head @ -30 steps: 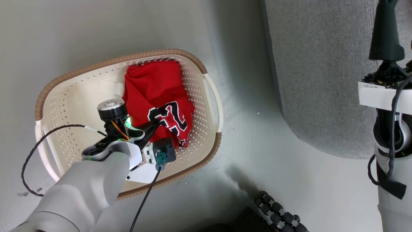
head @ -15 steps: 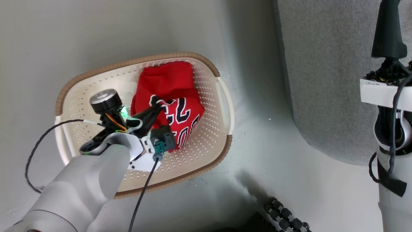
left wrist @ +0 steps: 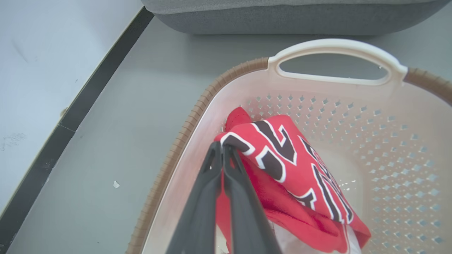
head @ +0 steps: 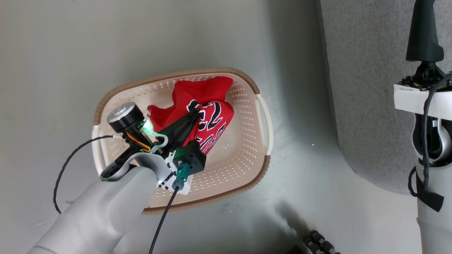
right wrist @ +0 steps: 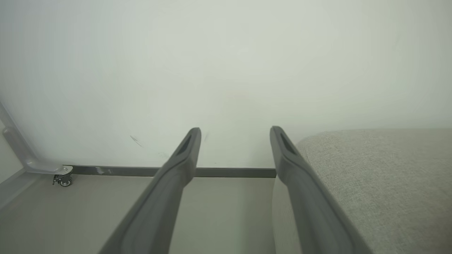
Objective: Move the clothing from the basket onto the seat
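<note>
Jersey (left wrist: pixel 282 155) has lifted, its edge pinched between the left jaws.

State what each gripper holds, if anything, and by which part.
The left gripper pinches the jersey by a fold beside its black lettering. The right gripper is open, holding nothing.

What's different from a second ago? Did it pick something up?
The left fingers, shut on the jersey, have lifted it. The cloth that lay flat now hangs bunched from them, still inside the basket. The right fingers stayed open beside the sofa. The scene's overall shift is from the camera drawing back.
</note>
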Tool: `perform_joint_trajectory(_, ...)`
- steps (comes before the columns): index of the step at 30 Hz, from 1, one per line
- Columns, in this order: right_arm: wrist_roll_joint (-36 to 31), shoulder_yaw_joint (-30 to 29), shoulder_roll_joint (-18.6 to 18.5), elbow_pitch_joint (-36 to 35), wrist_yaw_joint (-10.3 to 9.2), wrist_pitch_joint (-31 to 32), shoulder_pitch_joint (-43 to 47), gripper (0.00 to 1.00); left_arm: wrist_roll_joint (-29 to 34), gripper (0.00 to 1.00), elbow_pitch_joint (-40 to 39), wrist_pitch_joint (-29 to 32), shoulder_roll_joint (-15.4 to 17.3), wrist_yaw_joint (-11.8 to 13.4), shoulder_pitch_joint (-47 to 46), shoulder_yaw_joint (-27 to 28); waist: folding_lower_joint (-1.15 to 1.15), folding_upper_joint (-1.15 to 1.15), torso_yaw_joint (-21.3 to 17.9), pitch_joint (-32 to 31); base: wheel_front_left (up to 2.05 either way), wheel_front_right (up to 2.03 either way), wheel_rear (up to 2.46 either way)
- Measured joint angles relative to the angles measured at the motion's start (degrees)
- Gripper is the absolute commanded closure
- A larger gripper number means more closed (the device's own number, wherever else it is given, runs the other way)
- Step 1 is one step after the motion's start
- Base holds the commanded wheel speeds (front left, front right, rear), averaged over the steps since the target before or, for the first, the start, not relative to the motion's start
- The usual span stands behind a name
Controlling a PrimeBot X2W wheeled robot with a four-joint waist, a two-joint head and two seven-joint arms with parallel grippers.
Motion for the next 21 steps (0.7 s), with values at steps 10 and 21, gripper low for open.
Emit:
perform_joint_trajectory(10,-1.72,-1.74,-0.07,0.58,0.0,0.0,0.44,0.0,-3.41,1.0,-10.1,0.0,2.74,2.68,4.92,2.02,0.0,0.0,2.78,-4.11,0.0,0.0,0.0)
perform_joint_trajectory(21,-2.68,-3.9,-0.08,1.46,0.0,0.0,2.92,0.0,-5.39,1.0,-15.15,0.0,4.6,2.68,8.52,1.58,0.0,0.0,5.24,-9.42,0.0,0.0,0.0)
